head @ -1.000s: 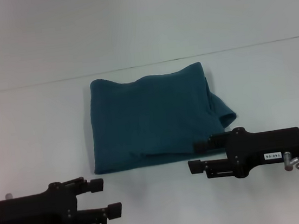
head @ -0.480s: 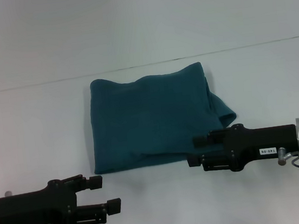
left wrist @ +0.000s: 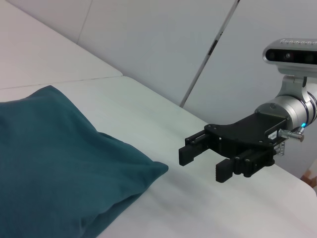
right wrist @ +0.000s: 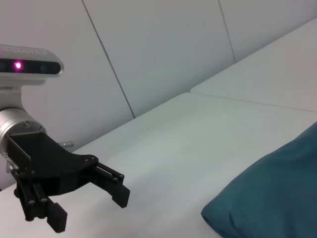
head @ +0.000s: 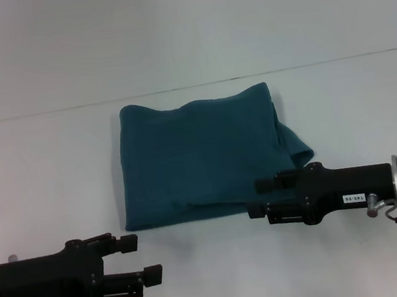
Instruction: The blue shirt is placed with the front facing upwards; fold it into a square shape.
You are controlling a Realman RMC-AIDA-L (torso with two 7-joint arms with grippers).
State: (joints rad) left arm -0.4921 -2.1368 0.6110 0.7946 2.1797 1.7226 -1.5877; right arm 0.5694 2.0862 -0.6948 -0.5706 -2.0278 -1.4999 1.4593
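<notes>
1. One folded bundle, the blue shirt (head: 203,159), is seen in the head view at the worktop (head: 185,41) centre; the right hand (head: 255,199) is spread at its five-o'clock corner, much nearer than the spread left hand (head: 141,260) at seven o'clock.
2. From the left wrist, the right hand (left wrist: 203,161) is seen just off the shirt (left wrist: 54,168) corner.
3. From the right wrist, the left hand (right wrist: 89,198) is seen well apart from the shirt (right wrist: 277,198).

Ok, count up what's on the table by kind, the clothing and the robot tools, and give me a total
Shirts: 1, the blue shirt, folded on the white table.
Robot tools: 2, the left tool near the shirt's front left corner, the right tool at its front right edge. Both are open.
Total: 3.
</notes>
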